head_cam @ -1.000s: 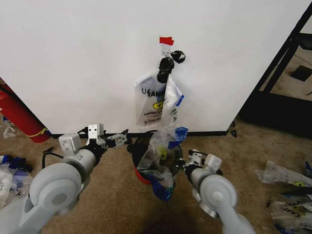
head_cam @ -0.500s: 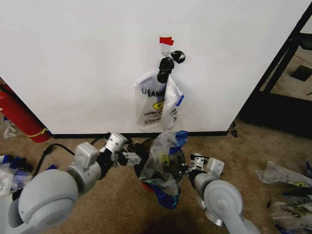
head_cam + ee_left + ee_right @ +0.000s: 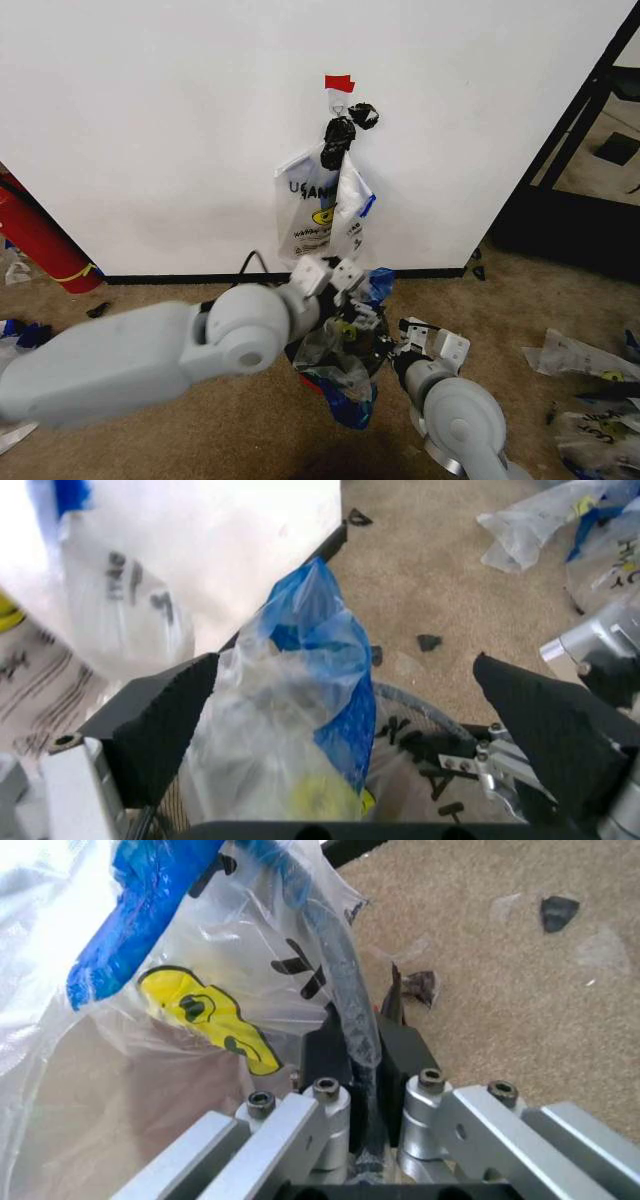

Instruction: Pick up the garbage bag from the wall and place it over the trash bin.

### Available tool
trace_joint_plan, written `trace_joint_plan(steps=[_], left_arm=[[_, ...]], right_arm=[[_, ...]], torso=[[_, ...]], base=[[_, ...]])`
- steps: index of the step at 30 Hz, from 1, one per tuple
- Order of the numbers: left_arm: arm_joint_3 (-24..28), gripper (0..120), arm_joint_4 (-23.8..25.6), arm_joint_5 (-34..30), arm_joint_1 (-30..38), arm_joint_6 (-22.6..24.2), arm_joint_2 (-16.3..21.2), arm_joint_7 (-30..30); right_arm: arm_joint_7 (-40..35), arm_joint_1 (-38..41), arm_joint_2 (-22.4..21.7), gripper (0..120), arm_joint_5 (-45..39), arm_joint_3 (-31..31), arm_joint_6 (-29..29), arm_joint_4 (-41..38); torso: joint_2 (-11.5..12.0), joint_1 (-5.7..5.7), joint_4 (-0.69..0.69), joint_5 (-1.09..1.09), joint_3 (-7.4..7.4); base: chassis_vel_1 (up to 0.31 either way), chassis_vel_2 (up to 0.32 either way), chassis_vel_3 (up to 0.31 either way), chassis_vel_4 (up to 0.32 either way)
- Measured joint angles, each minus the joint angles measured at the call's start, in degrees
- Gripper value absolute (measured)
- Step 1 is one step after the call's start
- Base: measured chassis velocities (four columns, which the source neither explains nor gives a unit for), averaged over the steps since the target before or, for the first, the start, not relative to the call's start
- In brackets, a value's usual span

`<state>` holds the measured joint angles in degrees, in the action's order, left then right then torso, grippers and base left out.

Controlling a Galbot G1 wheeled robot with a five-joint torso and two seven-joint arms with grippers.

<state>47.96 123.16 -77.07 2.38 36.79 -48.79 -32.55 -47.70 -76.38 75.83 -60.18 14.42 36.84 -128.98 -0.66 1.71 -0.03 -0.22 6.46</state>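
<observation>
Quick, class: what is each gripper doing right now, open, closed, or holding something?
Left gripper: open, its fingers either side of the garbage bag.
Right gripper: closed on the garbage bag and the trash bin rim.

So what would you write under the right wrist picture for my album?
Right tool shut on the garbage bag with its yellow smiley, above tan carpet.

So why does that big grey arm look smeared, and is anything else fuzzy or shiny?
Head view: the left arm is streaked, probably motion blur; the hanging bag throws a faint shadow on the wall. Left wrist view: the hanging bag sits very close and out of focus. Right wrist view: the gripped bag shows small glints on its creases.
</observation>
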Motion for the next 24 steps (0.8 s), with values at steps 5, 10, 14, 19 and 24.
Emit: trace_joint_plan(steps=[5, 10, 14, 19, 24], left_arm=[[1.7, 99, -3.2, 0.3, 1.4, 0.4, -3.3, -0.4], [2.6, 96, -5.0, 0.5, 1.5, 0.7, -4.2, -0.7], [3.1, 92, -6.4, 0.2, 0.7, 0.9, -5.0, -1.5], [3.1, 86, -7.6, -2.5, 0.2, 1.0, -7.5, -3.2], [3.1, 85, -8.4, -2.8, -0.5, 1.1, -8.9, -3.5]], right_arm=[[0.1, -0.4, -0.1, 1, 0.2, 0.9, -0.1, -0.3], [0.3, -0.8, -0.2, 1, 0.2, 1.4, -0.2, -0.5], [0.4, -0.9, -0.2, 1, 0.2, 1.5, -0.2, -0.5], [0.4, -1.3, -0.1, 1, 0.4, 2.0, -0.2, -0.7], [0.4, -2.1, 0.0, 1, 0.6, 2.5, -0.2, -1.0]], torso=[[0.0, 0.0, -0.04, 0.0, 0.0], [0.0, 0.0, -0.03, -0.01, 0.0], [0.0, 0.0, -0.02, -0.01, 0.0], [0.0, 0.0, -0.03, -0.01, 0.0], [0.0, -0.01, -0.05, 0.0, -0.01]], base=[[0.0, 0.0, 0.0, 0.0], [0.0, 0.0, 0.0, 0.0], [0.0, 0.0, 0.0, 0.0], [0.0, 0.0, 0.0, 0.0], [0.0, 0.0, 0.0, 0.0]])
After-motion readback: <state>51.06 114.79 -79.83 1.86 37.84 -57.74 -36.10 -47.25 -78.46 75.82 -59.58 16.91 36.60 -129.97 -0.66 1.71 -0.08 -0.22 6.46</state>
